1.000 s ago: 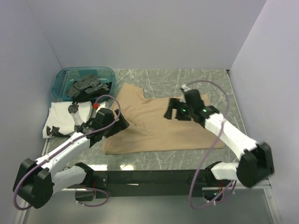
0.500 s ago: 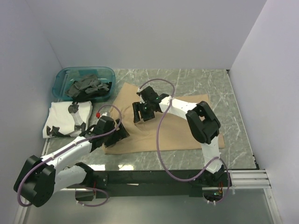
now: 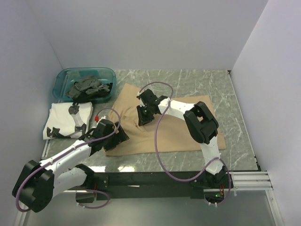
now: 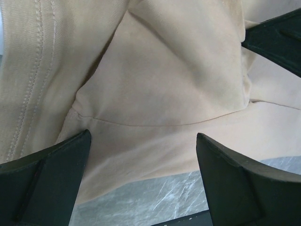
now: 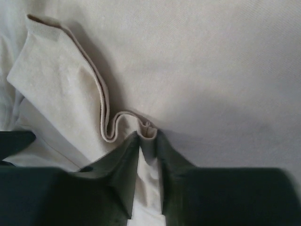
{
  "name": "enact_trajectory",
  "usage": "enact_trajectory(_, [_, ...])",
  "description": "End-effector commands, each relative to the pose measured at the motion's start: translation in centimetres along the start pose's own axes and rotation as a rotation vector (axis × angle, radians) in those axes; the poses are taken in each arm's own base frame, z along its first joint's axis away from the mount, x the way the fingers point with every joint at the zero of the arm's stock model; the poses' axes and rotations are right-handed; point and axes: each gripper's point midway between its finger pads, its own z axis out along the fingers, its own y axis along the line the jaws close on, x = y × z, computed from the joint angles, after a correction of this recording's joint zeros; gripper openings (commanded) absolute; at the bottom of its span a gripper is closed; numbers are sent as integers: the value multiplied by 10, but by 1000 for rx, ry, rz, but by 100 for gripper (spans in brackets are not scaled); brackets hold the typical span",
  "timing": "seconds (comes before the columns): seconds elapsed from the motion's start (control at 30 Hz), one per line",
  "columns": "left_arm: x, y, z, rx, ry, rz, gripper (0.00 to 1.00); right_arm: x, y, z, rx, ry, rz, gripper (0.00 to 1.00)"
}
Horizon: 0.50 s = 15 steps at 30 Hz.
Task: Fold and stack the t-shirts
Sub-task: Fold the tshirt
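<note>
Top external camera looks down on a gray, stone-look bench (image 3: pixel 197 80) with thin white lines running through it. A soft tan t-shirt (image 3: pixel 183 132) lies spread out flat in the middle of the bench. It is shaped a bit like a big square, with one floppy part sticking out at the far left. The right tool (image 3: pixel 142 118) is down on the left part of this shirt. Its two dark fingers are squeezed nearly together on a small raised fold of the tan cloth, close to a thin ribbed edge that curls like a ribbon. The left tool (image 3: pixel 120 136) is low over the near left corner of the same shirt with its fingers spread wide apart, holding nothing. Smooth tan cloth shows between them, with a stitched seam off to one side and a strip of bench just past the shirt's edge. A white t-shirt (image 3: pixel 61 117) with a dark print lies on the bench to the left of the tan one, just in front of a see-through teal plastic tub (image 3: pixel 63 77) with round corners. Crumpled dark gray t-shirts (image 3: pixel 89 87) are heaped inside the tub.
</note>
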Motion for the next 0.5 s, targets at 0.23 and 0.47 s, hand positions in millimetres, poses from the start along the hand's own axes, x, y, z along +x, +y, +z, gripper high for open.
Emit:
enact_trajectory(0.23, [1, 12, -4, -48, -12, -31, 99, -19, -6, -12, 98, -92, 10, 0])
enact_trajectory(0.47, [4, 20, -6, -80, -8, -51, 99, -19, -16, -28, 153, -166, 62, 0])
